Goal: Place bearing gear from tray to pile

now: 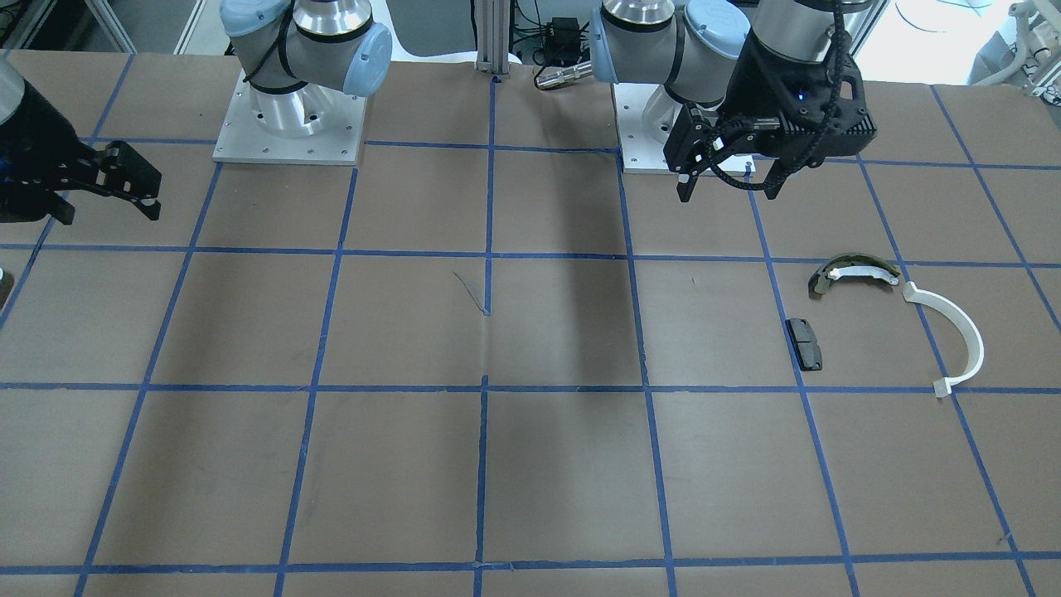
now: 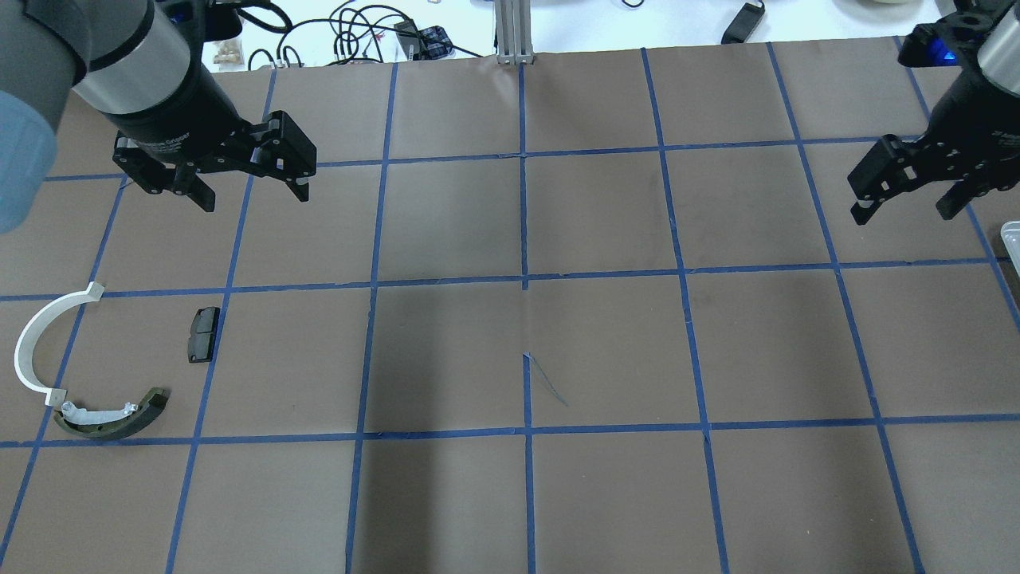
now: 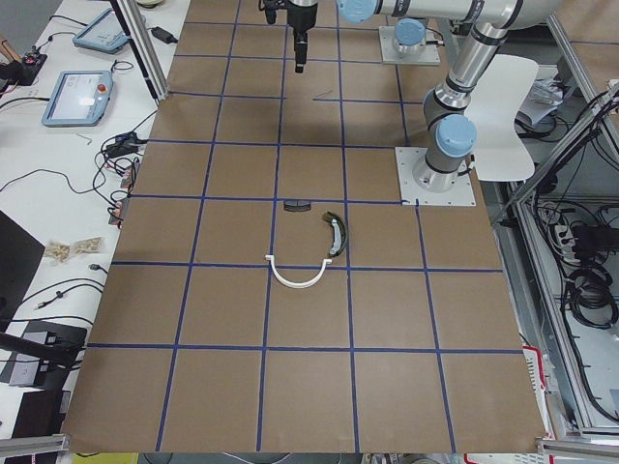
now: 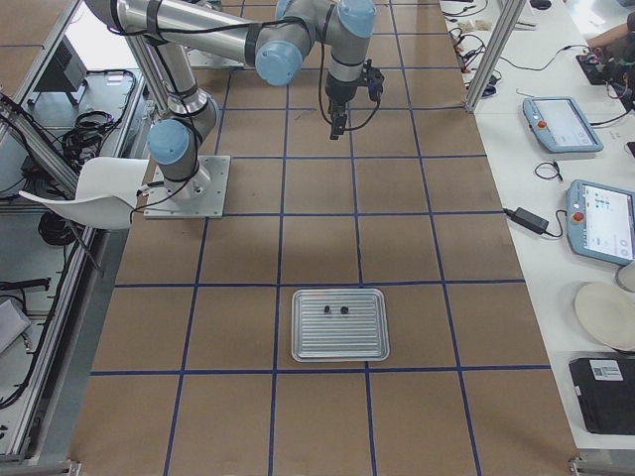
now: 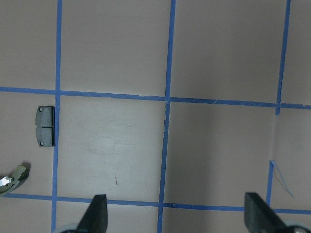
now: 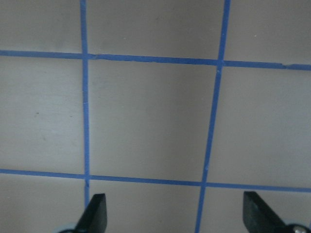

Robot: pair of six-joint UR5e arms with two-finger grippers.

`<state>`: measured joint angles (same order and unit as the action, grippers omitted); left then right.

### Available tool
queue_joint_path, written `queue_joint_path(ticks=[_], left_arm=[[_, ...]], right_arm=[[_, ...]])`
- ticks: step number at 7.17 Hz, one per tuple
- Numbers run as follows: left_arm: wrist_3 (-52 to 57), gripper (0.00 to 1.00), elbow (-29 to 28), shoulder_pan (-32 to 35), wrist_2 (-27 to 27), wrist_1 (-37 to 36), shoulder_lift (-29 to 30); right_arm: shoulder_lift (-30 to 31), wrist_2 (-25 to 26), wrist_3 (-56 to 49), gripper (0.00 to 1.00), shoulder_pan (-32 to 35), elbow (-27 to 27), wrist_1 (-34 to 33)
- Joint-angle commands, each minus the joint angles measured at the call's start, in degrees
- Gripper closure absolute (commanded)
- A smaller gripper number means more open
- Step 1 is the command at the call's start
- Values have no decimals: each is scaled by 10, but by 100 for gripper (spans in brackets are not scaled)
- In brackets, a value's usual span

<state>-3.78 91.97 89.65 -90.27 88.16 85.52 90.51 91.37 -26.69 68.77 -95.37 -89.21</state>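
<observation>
The silver tray [image 4: 298, 342] holds two small dark parts [image 4: 335, 312]; I cannot tell which one is the bearing gear. Only the tray's edge [image 2: 1012, 237] shows in the overhead view. The pile is a white arc [image 2: 36, 343], an olive brake shoe [image 2: 111, 418] and a black pad [image 2: 203, 335] at the table's left. My left gripper [image 2: 251, 198] hangs open and empty above the table, beyond the pile. My right gripper [image 2: 902, 214] hangs open and empty, just left of the tray's edge. Both wrist views show spread fingers [image 5: 99, 211] [image 6: 97, 211] over the table.
The table is brown with a blue tape grid [image 2: 523, 279]. The two arm bases [image 1: 290, 116] [image 1: 655, 124] stand along the robot's side. A metal post [image 2: 514, 32] and cables lie at the far edge. Side benches hold tablets [image 4: 561, 124].
</observation>
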Motion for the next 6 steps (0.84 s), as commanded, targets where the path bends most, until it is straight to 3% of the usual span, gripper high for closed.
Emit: queue_joint_path(ticks=[1, 4, 6], left_arm=[[0, 0, 1, 0, 0, 0, 0], [0, 0, 0, -1, 0, 0, 0], [0, 0, 0, -1, 0, 0, 0]], right_arm=[[-42, 30, -152, 0, -77, 0, -62], [-86, 30, -350, 0, -182, 1, -110], [-137, 29, -488, 0, -238, 1, -194]])
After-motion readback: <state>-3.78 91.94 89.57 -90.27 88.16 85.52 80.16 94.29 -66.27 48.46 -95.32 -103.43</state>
